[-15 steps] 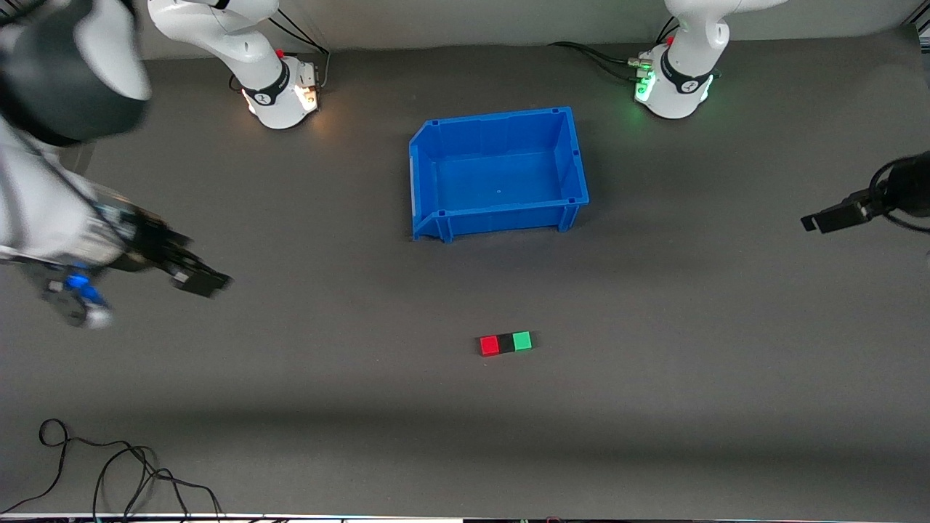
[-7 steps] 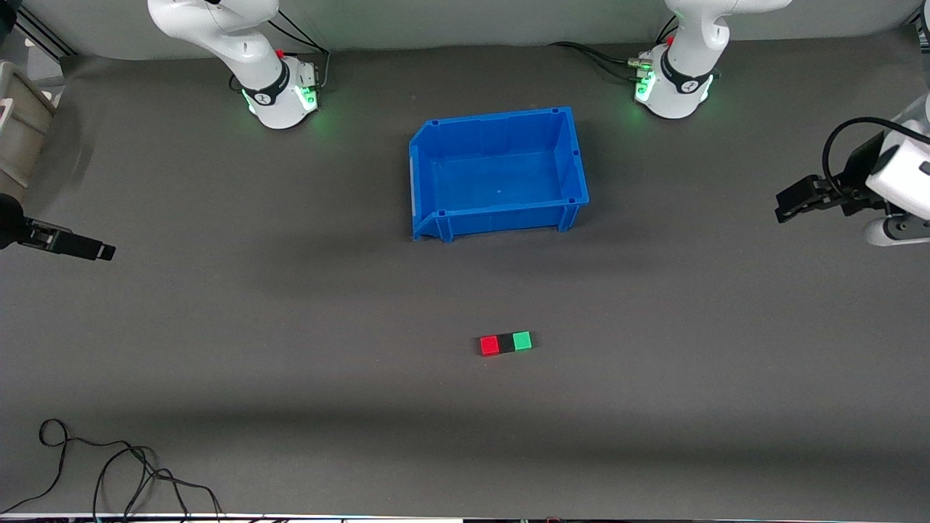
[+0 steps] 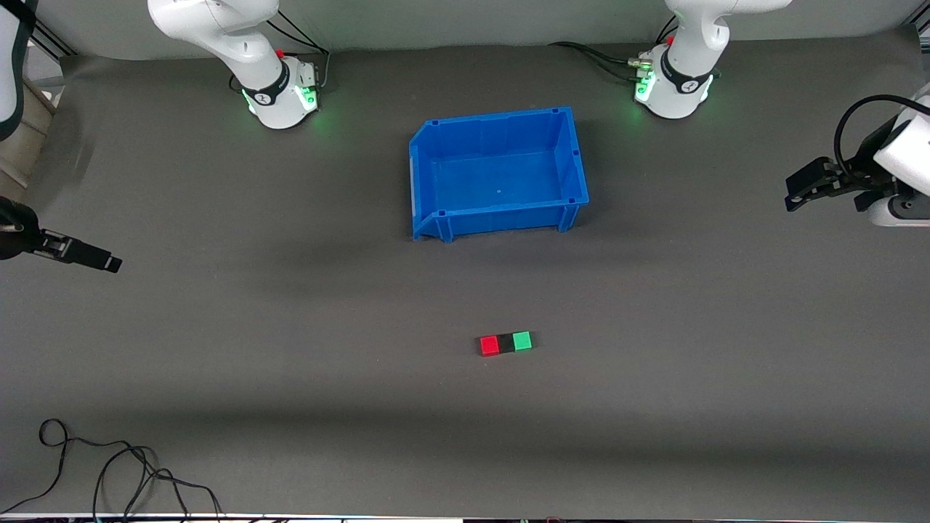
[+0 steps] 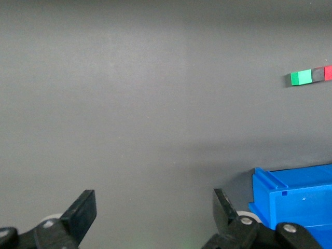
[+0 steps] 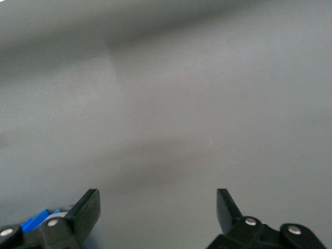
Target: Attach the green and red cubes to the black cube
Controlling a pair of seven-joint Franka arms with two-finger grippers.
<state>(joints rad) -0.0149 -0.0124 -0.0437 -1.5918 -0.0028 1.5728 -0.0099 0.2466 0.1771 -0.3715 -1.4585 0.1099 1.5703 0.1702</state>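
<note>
The red cube (image 3: pixel 490 346), black cube (image 3: pixel 506 343) and green cube (image 3: pixel 522 341) lie in one touching row on the table, black in the middle, nearer to the front camera than the blue bin (image 3: pixel 429 181). The left wrist view shows the green cube (image 4: pixel 301 78), black cube (image 4: pixel 317 75) and the edge of the red cube (image 4: pixel 328 73). My left gripper (image 3: pixel 799 191) is open and empty over the left arm's end of the table; it also shows in the left wrist view (image 4: pixel 154 207). My right gripper (image 3: pixel 102 258) is open and empty over the right arm's end, also in the right wrist view (image 5: pixel 158 207).
The blue bin stands empty at mid-table between the arm bases; its corner shows in the left wrist view (image 4: pixel 295 202). A black cable (image 3: pixel 109 472) lies at the table's near edge toward the right arm's end. A beige box (image 3: pixel 22 145) sits at that end.
My right gripper has drawn back toward the right arm's end of the table. My left gripper has shifted slightly toward the arm bases. The row of three cubes has not moved.
</note>
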